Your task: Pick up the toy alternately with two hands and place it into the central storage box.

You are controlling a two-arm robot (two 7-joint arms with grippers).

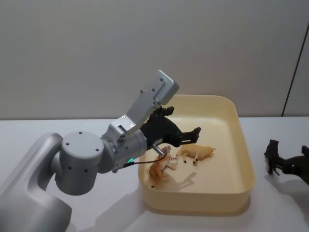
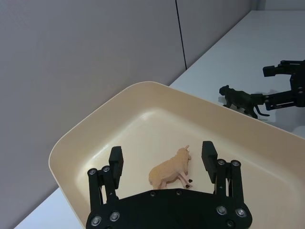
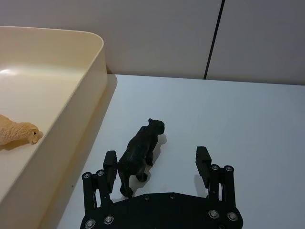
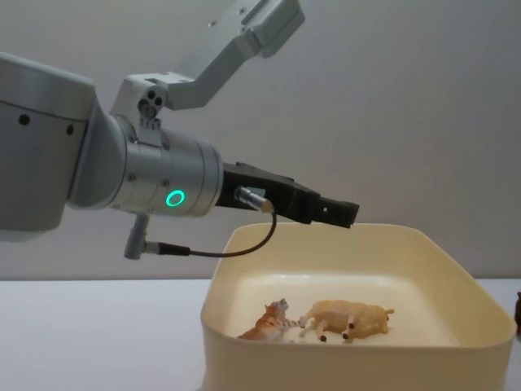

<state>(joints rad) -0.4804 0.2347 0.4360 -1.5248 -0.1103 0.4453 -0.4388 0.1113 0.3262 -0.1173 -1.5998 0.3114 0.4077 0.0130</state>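
My left gripper (image 2: 162,151) hovers open and empty above the central storage box (image 1: 241,145), a cream tub. Below its spread fingers a tan sheep toy (image 2: 171,171) lies on its side on the box floor. An orange tiger toy (image 1: 161,170) lies beside the sheep (image 1: 195,153), nearer the box's front left corner. To the right of the box, a black panther toy (image 3: 140,150) stands on the table. My right gripper (image 3: 156,157) is low over the table, open, with the panther between its fingers and closer to one of them.
The box (image 4: 358,358) sits on a plain white table (image 1: 72,125) with a grey wall behind it. From the chest view the left arm's green ring light (image 4: 174,198) shows, with the gripper (image 4: 338,212) above the box rim.
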